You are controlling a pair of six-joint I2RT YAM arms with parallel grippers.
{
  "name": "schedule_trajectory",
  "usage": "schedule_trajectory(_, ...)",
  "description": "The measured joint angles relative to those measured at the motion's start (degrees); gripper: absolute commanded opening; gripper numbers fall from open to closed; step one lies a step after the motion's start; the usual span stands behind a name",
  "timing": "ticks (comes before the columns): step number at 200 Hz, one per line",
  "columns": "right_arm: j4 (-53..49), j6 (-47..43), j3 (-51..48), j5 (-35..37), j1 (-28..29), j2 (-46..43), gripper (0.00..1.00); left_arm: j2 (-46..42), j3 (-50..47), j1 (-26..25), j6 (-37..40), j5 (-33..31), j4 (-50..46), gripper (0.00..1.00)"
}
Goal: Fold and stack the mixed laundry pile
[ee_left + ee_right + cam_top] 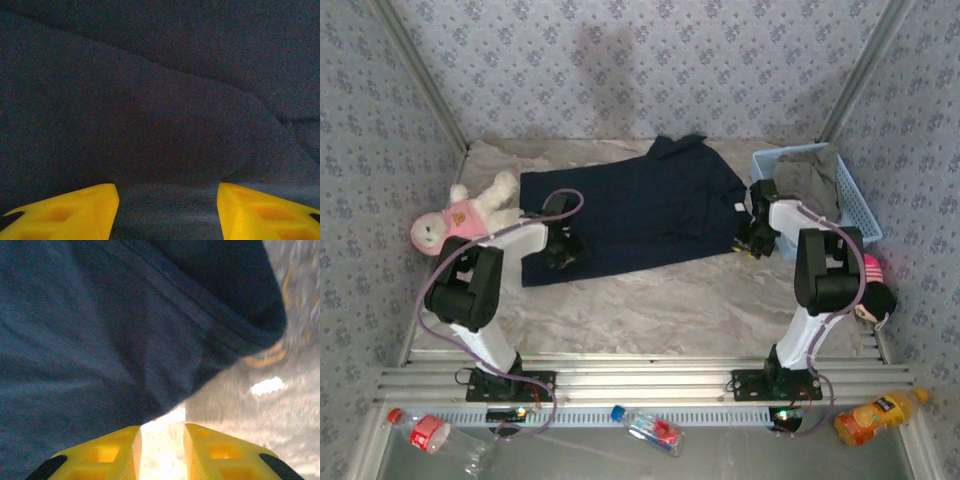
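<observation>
The large dark navy garment (640,205) lies spread flat across the middle of the table, with the collar end toward the back right. My left gripper (563,255) rests over its lower left part. In the left wrist view the yellow fingers (70,212) stand wide apart, open, with navy fabric (160,100) beneath and between them. My right gripper (748,245) sits at the garment's right edge. Its jaws (161,450) stand a narrow gap apart over bare table, open, just short of the navy hem (100,330). The olive-grey garment (810,178) lies crumpled in the basket.
The light blue mesh basket (855,205) stands at the back right. A pink-and-cream plush toy (460,215) lies at the left wall and a small doll (875,290) by the right arm. Bottles (650,430) lie below the front rail. Bare table (660,300) lies in front of the garment.
</observation>
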Motion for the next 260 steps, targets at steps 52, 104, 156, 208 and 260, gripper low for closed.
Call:
schedule_trajectory(52, -3.1, 0.0, -11.5, -1.4, 2.3, -10.8, 0.30, -9.9, -10.8, -0.7, -1.9, -4.8, 0.5, 0.85)
schedule_trajectory(104, -5.0, -0.6, -5.4, -1.3, 4.2, -16.7, 0.20, -11.8, -7.9, -5.0, -1.6, -9.0, -9.6, 0.79)
schedule_trajectory(156, -0.3, -2.3, 10.1, 1.0, 12.2, -3.0, 0.08, -9.3, 1.5, -9.9, -1.5, -9.6, -7.7, 0.00)
schedule_trajectory(208, 2.0, -0.3, 10.3, 3.3, 16.4, 7.1, 0.10, -1.2, -0.2, -12.8, -3.4, -9.6, -5.4, 0.00)
schedule_trajectory(260, 4.3, 1.7, -0.5, 4.2, 15.4, 1.5, 0.10, -2.6, -3.4, -15.2, -4.8, -11.5, -2.1, 0.00)
